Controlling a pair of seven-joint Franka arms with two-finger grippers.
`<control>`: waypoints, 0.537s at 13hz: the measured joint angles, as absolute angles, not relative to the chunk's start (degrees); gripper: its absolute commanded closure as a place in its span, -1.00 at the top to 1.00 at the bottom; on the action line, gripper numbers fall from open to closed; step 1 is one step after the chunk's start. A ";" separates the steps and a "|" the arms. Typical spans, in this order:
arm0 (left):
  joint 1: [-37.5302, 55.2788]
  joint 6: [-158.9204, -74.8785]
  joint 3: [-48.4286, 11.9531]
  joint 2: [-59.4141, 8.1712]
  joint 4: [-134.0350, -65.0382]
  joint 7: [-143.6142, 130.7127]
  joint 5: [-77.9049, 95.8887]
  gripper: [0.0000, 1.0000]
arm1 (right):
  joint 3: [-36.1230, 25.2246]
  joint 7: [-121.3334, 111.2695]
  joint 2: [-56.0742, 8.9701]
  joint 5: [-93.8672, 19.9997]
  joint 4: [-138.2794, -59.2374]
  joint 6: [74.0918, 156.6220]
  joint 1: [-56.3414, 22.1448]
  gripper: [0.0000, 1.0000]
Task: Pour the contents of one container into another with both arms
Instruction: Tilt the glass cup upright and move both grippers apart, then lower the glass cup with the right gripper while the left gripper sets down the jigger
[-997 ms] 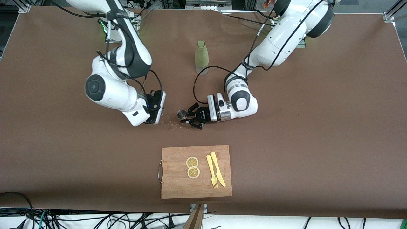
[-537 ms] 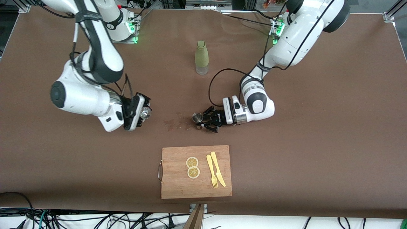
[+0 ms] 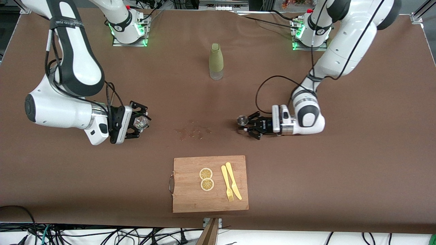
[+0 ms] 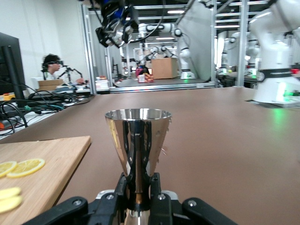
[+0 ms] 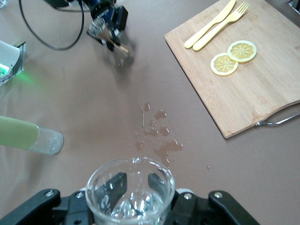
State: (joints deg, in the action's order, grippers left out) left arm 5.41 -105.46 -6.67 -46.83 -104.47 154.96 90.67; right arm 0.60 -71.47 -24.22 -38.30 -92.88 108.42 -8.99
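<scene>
1. Your right tool (image 3: 138,121) was clamped on the clear glass cup (image 3: 140,123), holding it upright above the brown surface (image 3: 357,163) toward the right arm's end; the right wrist view showed its fingers (image 5: 115,183) pressed against the cup's sides.
2. Spilled droplets (image 3: 192,131) speckled the surface between the two tools, farther from the front camera than the wooden cutting board (image 3: 190,200).
3. The board carried two lemon slices (image 3: 206,179), a yellow fork (image 3: 227,183) and a yellow knife (image 3: 233,181).
4. A green bottle (image 3: 216,61) stood upright nearer the bases.
5. Your left tool (image 3: 244,126) was clamped on the steel jigger (image 3: 242,119) at its narrow waist, upright, low over the surface toward the left arm's end.
</scene>
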 measured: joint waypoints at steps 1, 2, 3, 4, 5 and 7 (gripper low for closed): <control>4.29 -101.71 -4.01 -45.71 -105.25 154.96 87.03 -1.00 | 2.07 -73.38 -24.59 -38.38 -92.90 108.06 -6.66 -0.39; 3.50 -97.39 -0.68 -44.68 -105.65 154.95 83.27 -1.00 | 3.10 -75.78 -25.03 -38.41 -92.94 107.50 -4.64 -0.39; 2.90 -93.12 2.76 -43.88 -105.76 154.95 79.83 -1.00 | 4.00 -78.75 -25.61 -38.44 -92.99 107.23 -2.77 -0.39; 2.45 -89.34 6.26 -43.22 -105.76 155.03 76.86 -1.00 | 4.91 -82.10 -26.39 -38.45 -93.02 107.12 -1.01 -0.39; 2.05 -86.23 9.39 -42.85 -105.70 155.74 74.36 -1.00 | 5.52 -85.70 -27.32 -38.48 -93.06 107.03 0.45 -0.39; 0.86 -81.95 13.68 -42.73 -105.60 157.01 69.76 -1.00 | 5.96 -93.19 -29.40 -38.58 -93.14 106.65 2.47 -0.39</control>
State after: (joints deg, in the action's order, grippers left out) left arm 0.86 -81.95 13.68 -42.73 -105.60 157.01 69.76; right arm 5.96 -93.19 -29.40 -38.58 -93.14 106.65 2.47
